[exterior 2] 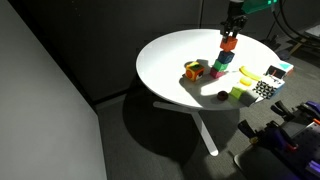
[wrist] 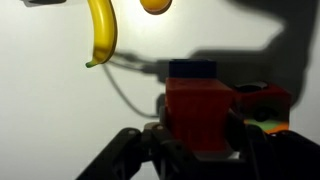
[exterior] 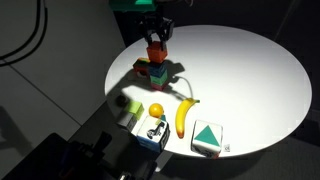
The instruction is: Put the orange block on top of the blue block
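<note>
My gripper [exterior: 157,44] is shut on the orange block [exterior: 156,53] and holds it straight over the blue block [exterior: 157,71], near the far side of the round white table [exterior: 240,70]. I cannot tell whether the two blocks touch. Both exterior views show this; in an exterior view the gripper [exterior 2: 230,36] has the orange block [exterior 2: 229,44] above the blue block [exterior 2: 222,63]. In the wrist view the orange block [wrist: 200,112] fills the space between the jaws [wrist: 200,140], and the blue block [wrist: 192,70] peeks out behind it.
A mostly orange multicoloured cube [exterior: 142,68] stands a little apart from the blue block and lower. A banana [exterior: 183,115], an orange fruit [exterior: 156,110], a white box with a green triangle [exterior: 207,138], a green object [exterior: 130,104] and a small patterned box [exterior: 150,130] lie toward the near edge.
</note>
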Controlling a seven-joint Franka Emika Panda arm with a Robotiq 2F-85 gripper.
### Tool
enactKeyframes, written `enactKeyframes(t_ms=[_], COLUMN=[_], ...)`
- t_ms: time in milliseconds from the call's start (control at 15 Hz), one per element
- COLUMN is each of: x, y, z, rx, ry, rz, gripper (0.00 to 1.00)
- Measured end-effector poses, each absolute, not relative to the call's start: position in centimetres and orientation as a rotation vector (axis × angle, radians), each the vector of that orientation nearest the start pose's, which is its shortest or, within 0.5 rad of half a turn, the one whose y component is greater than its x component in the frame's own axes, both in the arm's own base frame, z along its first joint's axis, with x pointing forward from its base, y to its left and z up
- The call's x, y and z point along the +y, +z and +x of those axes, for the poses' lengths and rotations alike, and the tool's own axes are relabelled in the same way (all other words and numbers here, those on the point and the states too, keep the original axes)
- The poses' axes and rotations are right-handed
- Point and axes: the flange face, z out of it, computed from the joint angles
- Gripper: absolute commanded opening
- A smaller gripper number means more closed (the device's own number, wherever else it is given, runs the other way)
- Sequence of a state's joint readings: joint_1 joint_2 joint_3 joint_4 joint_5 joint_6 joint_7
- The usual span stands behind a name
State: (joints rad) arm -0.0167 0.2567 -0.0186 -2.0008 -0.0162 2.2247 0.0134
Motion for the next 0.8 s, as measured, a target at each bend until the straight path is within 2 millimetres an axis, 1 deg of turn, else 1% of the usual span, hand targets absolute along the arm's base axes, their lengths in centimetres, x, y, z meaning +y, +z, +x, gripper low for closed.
enactKeyframes(t_ms=[400, 800], x=[-2.11, -2.29], y=[32.17, 31.97], z=[58.89, 58.73], rx=[0.096, 0.136], ry=[0.076, 0.087], rz=[-3.157, -3.156], gripper=[0.29, 0.29])
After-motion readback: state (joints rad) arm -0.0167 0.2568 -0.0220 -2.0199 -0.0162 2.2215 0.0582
